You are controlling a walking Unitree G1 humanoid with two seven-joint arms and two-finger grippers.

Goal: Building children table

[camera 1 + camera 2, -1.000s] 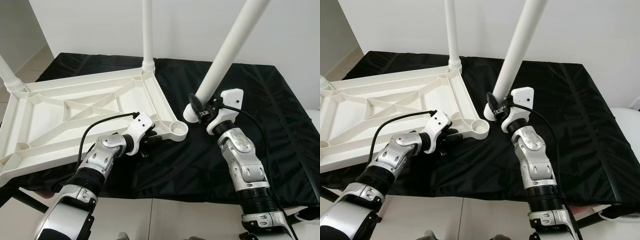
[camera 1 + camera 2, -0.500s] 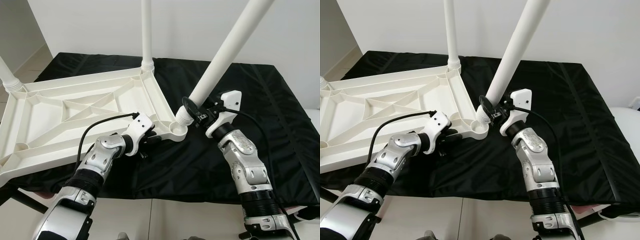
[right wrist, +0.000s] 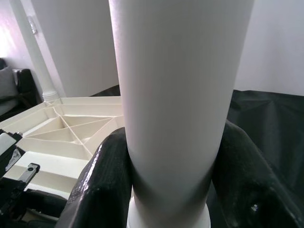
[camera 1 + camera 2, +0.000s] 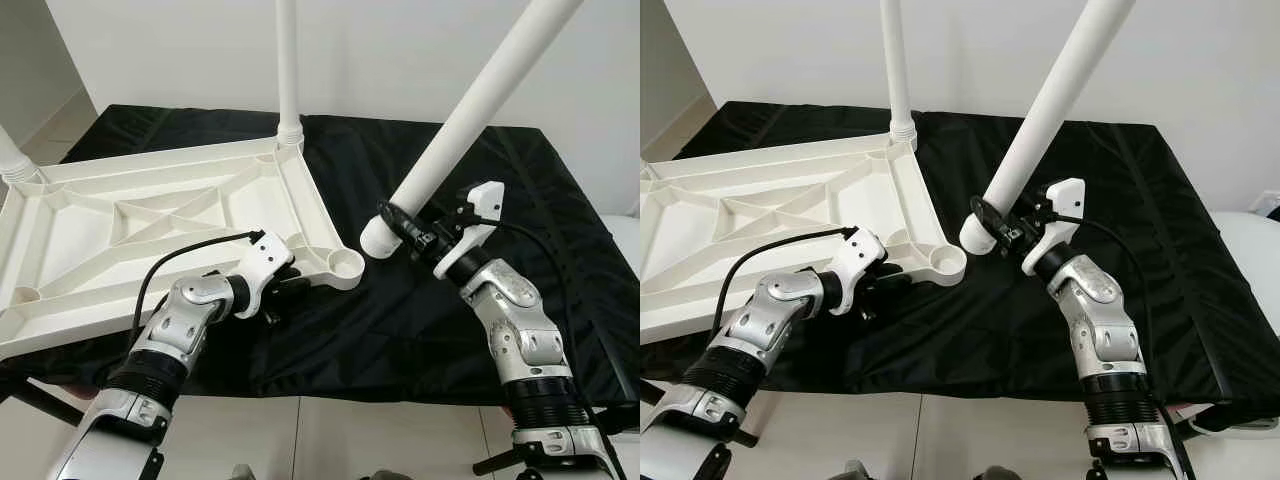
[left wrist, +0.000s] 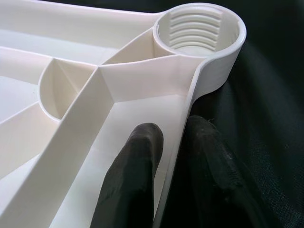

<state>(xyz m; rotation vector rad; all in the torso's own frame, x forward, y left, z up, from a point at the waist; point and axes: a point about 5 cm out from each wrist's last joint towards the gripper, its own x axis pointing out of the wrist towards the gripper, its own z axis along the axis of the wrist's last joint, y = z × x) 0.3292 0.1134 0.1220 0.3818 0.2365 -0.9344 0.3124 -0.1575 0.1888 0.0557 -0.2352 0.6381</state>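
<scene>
A white plastic table top (image 4: 150, 220) lies upside down on the black cloth. One white leg (image 4: 288, 70) stands upright in its far right corner, and another leg (image 4: 10, 155) stands at the far left. The near right corner has an empty threaded socket (image 4: 345, 265). My left gripper (image 4: 283, 290) is shut on the table top's rim just beside that socket, one finger (image 5: 137, 175) on each side of the wall. My right gripper (image 4: 410, 232) is shut on a loose white leg (image 4: 470, 110). That leg leans up to the right, its lower end (image 4: 378, 238) hanging just right of the socket, apart from it.
The black-covered work surface (image 4: 560, 250) stretches bare to the right of my right arm. A white wall stands close behind. Pale floor tiles (image 4: 330, 440) lie below the near edge, and a white rounded object (image 4: 1250, 240) sits at the far right.
The loose leg's lower end reached the socket's rim half a second ago, then drew back to the right and the leg leans further over. My left gripper keeps its hold.
</scene>
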